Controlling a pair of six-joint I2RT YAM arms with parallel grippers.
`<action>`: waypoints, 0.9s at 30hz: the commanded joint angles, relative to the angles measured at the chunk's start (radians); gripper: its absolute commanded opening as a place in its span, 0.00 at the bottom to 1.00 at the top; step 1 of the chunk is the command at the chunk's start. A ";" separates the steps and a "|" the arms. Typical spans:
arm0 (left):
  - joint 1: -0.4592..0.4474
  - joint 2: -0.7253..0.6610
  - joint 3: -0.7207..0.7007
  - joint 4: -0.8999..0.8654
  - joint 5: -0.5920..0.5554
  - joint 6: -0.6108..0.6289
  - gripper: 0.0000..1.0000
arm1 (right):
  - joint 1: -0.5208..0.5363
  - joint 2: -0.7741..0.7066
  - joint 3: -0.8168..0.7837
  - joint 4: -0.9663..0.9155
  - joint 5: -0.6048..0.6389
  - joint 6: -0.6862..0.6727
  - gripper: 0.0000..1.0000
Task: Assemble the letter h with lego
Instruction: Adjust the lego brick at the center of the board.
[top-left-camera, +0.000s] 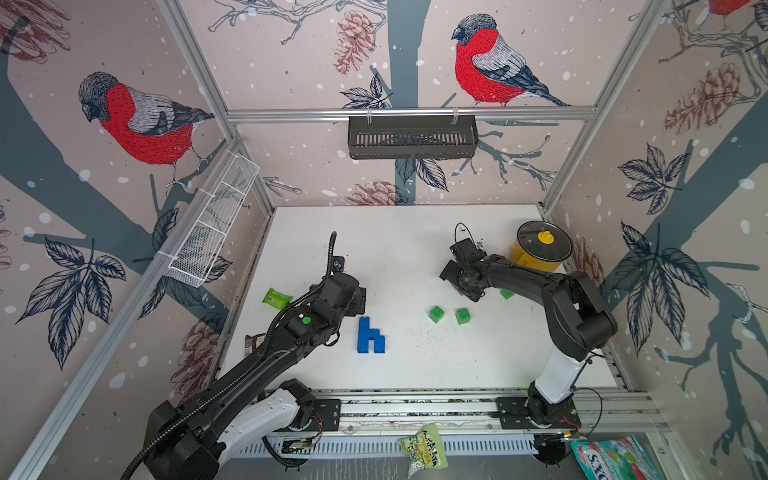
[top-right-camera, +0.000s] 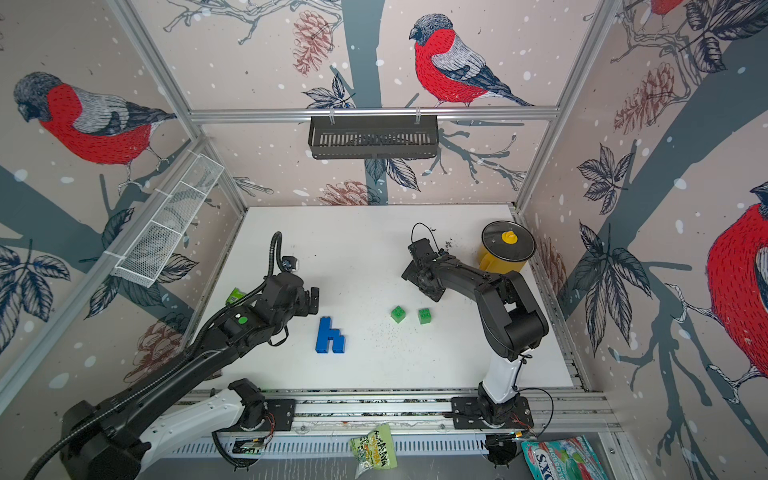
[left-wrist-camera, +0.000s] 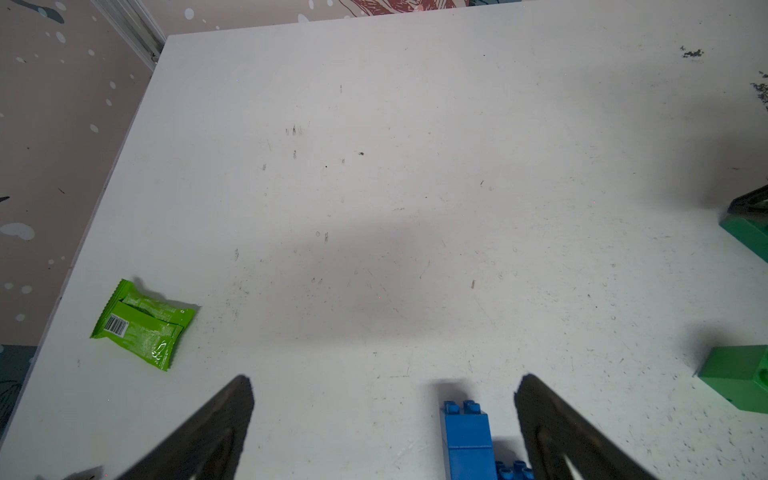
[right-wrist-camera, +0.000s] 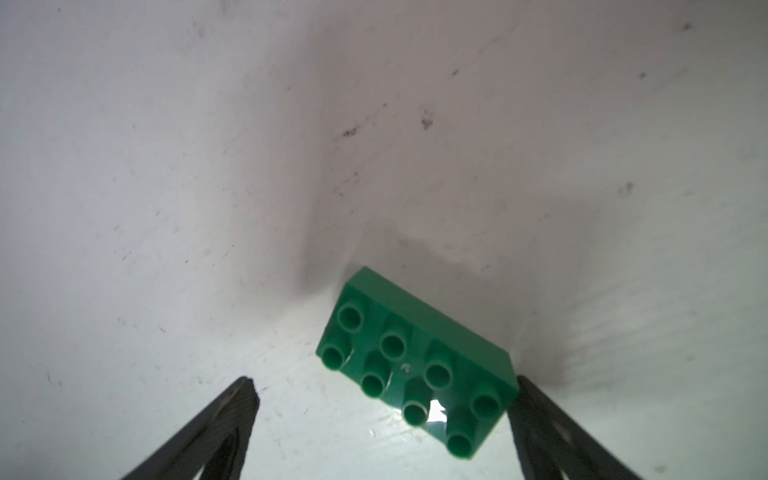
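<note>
Item: blue h (top-left-camera: 370, 336), built of studded bricks, lying flat on the table (top-left-camera: 395, 249). By the look of it the letter is complete. Left pincer (left-wrist-camera: 385, 381): jaws wide apart, holding nothing. The top of the h's stem lies just inside one finger, and a light-green packet (left-wrist-camera: 143, 324) sits well off to its other side. Right pincer (right-wrist-camera: 383, 381): jaws spread, nothing gripped. A green oblong brick (right-wrist-camera: 415, 370) lies studs-up and askew between the fingers, with one corner at or just beside one of them. Spare: green square bricks (top-left-camera: 436, 313) (top-left-camera: 462, 316), on the near side of the right pincer, and another green piece to its right under the arm. Step in hand, as you may judge it: dealing with leftover green pieces. Next move: if you take the oblong brick, square the right pincer to its long sides before closing, or the skewed brick may pivot out.
</note>
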 joint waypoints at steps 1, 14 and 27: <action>0.004 -0.002 0.001 0.013 0.007 0.003 0.98 | -0.002 0.021 0.042 -0.041 0.037 0.000 0.94; 0.004 0.000 0.000 0.014 0.016 0.003 0.98 | -0.005 0.104 0.122 -0.131 0.051 -0.076 0.87; 0.004 0.003 -0.001 0.016 0.022 0.007 0.98 | 0.009 0.144 0.148 -0.176 0.095 -0.187 0.76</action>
